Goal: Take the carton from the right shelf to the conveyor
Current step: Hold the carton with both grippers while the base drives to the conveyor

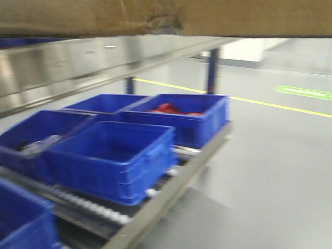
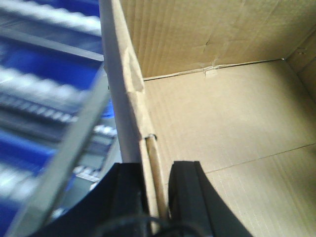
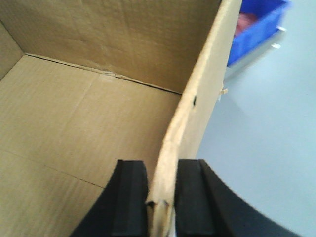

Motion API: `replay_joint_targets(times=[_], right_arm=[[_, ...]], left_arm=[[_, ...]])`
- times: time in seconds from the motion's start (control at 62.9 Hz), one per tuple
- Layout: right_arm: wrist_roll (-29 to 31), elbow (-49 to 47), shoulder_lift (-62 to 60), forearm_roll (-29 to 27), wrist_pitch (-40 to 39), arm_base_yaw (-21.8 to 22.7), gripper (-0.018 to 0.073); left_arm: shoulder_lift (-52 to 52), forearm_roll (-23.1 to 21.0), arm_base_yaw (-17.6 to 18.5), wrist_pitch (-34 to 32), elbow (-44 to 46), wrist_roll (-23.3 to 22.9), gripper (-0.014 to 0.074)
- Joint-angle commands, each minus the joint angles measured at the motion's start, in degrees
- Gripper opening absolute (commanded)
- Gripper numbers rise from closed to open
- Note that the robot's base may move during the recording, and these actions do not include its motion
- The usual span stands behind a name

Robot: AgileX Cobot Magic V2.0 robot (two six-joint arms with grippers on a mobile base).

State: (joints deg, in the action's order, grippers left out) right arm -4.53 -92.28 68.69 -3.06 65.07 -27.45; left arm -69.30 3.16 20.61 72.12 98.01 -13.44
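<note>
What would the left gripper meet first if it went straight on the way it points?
The left gripper is clamped on the carton wall, so it would slide further along that wall. Its inner finger would likely reach the carton's inner floor first, though depth is unclear.

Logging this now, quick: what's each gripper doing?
Left gripper: shut on the carton wall.
Right gripper: shut on the carton's other wall.

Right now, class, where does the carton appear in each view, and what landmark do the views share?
Front view: carton spans the top edge.
Left wrist: its open inside fills the right; left gripper clamps its wall.
Right wrist: inside fills the left; right gripper clamps its wall.
Shared landmark: blue bins, blurred in the left wrist view.
</note>
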Motion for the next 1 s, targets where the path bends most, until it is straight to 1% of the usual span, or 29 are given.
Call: replay_joint_targets(times=[0.0,0.573,0.986], right_arm=[[1.72,-0.28,-0.77,-0.75,-1.69,-0.06,-0.0067],[1.72,-0.28,-0.77,-0.75,-1.69,-0.06,-0.0067],[1.72,-0.28,-0.77,-0.75,-1.69,-0.06,-0.0067]], left_arm=[[0.49,0.24,0.40,-2.16,0.35,0.70,-0.0007],[0.49,0.24,0.40,-2.16,0.35,0.70,-0.0007],[0.49,2.06,0.40,-2.16,0.35,0.70,-0.0007]])
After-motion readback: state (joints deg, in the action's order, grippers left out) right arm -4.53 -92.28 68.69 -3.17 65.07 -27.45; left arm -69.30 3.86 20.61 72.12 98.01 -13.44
